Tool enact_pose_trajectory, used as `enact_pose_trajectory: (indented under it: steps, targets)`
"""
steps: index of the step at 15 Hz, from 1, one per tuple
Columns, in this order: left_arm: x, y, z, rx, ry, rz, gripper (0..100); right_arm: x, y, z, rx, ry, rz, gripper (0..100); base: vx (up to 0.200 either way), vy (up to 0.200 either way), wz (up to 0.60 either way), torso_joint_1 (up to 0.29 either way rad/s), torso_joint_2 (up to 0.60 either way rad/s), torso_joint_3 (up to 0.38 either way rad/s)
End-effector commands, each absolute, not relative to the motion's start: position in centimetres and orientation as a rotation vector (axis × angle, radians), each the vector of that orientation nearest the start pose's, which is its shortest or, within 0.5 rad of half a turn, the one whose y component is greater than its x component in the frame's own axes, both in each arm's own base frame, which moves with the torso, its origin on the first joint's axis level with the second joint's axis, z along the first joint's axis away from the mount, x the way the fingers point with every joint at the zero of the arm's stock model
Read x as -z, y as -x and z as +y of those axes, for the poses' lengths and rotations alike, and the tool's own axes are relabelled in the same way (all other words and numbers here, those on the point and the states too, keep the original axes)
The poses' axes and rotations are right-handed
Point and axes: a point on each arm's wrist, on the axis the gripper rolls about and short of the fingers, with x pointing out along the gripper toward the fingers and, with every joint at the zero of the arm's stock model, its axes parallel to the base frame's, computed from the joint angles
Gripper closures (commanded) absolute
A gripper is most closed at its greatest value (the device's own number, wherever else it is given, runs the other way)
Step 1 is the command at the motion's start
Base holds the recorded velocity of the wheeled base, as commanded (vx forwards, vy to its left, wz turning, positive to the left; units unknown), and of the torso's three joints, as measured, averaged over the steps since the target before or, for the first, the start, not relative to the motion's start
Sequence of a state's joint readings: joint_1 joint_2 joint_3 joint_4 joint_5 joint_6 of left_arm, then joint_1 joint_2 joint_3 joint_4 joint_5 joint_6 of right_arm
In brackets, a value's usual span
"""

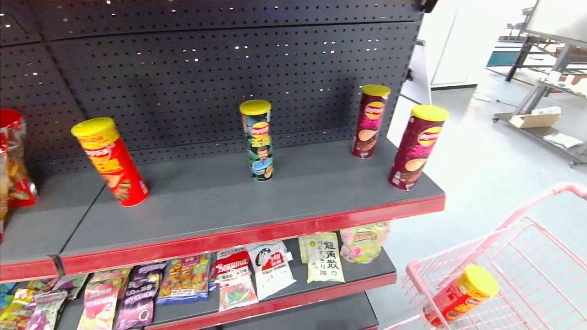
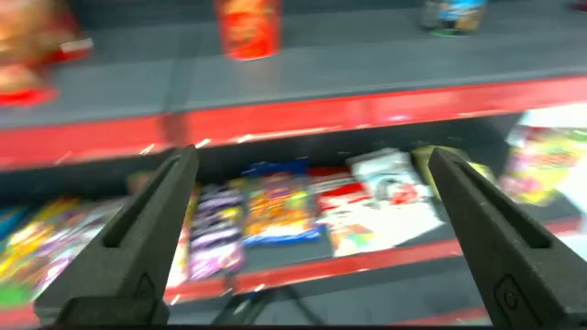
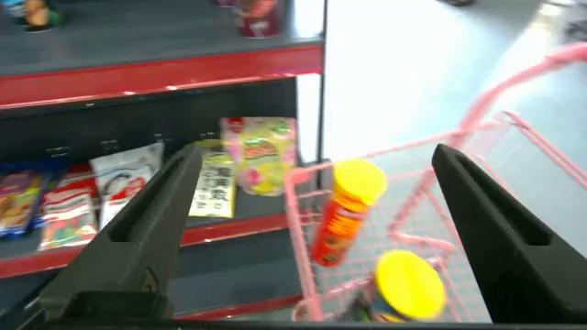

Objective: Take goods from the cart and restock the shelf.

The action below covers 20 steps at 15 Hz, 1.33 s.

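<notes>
Jaws stand spread and empty on both arms. By the head view, we count four cans upright on the shelf point(image 1: 257, 206): a red can point(image 1: 110, 160), a blue can point(image 1: 259, 140) and two maroon cans point(image 1: 370, 121), with a fifth can point(image 1: 461, 295) standing in the cart point(image 1: 536, 261). By the left wrist view, our left gripper point(image 2: 312, 243) faces the snack bags point(image 2: 275, 206). By the right wrist view, our right gripper point(image 3: 316, 238) faces the cart, two cart cans point(image 3: 344, 220) inside. We judge restocking partly done, with these left.

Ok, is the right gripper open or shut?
Open: the right gripper has its dark fingers wide apart, holding nothing.
</notes>
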State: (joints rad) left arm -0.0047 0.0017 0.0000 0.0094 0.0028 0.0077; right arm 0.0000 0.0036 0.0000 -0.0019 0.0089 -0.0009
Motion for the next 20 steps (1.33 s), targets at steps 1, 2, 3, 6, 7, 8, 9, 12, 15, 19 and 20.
enact_pose_trajectory:
  steps: [1, 2, 3, 6, 7, 8, 9, 12, 15, 19, 20]
  targets:
    - [-7.46, 2.27, 0.02, 0.002, -0.008, 0.011, 0, -7.57, 2.26, 0.02, -0.009, 0.002, 0.002, 0, 0.0, 0.0, -0.6, 0.002, 0.0, 0.002]
    - [-7.46, 2.27, 0.01, 0.0, -0.008, 0.011, 0, -7.57, 2.26, 0.02, -0.009, 0.002, 0.002, 0, 0.0, 0.0, -0.6, 0.017, 0.01, 0.002]
    - [-7.46, 2.27, 0.02, 0.002, -0.008, 0.011, 0, -7.57, 2.26, 0.02, -0.011, 0.002, 0.002, 0, 0.0, 0.0, -0.6, 0.002, 0.0, 0.002]
    - [-7.46, 2.27, 0.02, 0.002, -0.008, 0.011, 0, -7.57, 2.26, 0.02, -0.011, 0.002, 0.002, 0, 0.0, 0.0, -0.6, 0.001, 0.0, 0.004]
    - [-7.46, 2.27, 0.02, 0.002, -0.006, 0.011, 0, -7.57, 2.26, 0.02, -0.011, 0.002, 0.002, 0, 0.0, 0.0, -0.6, 0.002, 0.0, 0.007]
    - [-7.46, 2.27, 0.02, 0.002, -0.006, 0.011, 0, -7.57, 2.26, 0.02, -0.011, 0.002, 0.002, 0, 0.0, 0.0, 0.0, 0.0, 0.0, 0.0]
    - [-7.46, 2.27, 0.02, 0.002, -0.006, 0.011, 0, -7.57, 2.26, 0.02, -0.011, 0.002, 0.002, 0, 0.0, 0.0, 0.0, 0.0, 0.0, 0.0]
    - [-7.46, 2.27, 0.02, 0.002, -0.006, 0.011, 0, -7.57, 2.26, 0.02, -0.011, 0.002, 0.002, 0, 0.0, 0.0, 0.0, 0.0, 0.0, 0.0]
    - [-7.46, 2.27, 0.02, 0.002, -0.006, 0.011, 0, -7.57, 2.25, 0.02, -0.014, 0.002, 0.003, 0, 0.0, 0.0, 0.0, 0.0, 0.0, 0.0]
    - [-7.46, 2.27, 0.01, 0.0, -0.006, 0.011, 0, -7.57, 2.27, 0.02, -0.014, 0.002, 0.0, 0, 0.0, 0.0, 0.0, -0.129, 0.3, 0.161]
    - [-7.46, 2.27, 0.02, 0.002, -0.006, 0.011, 0, -7.57, 2.27, 0.02, -0.014, 0.002, 0.0, 0, 0.0, 0.0, 0.0, -0.149, 0.33, 0.193]
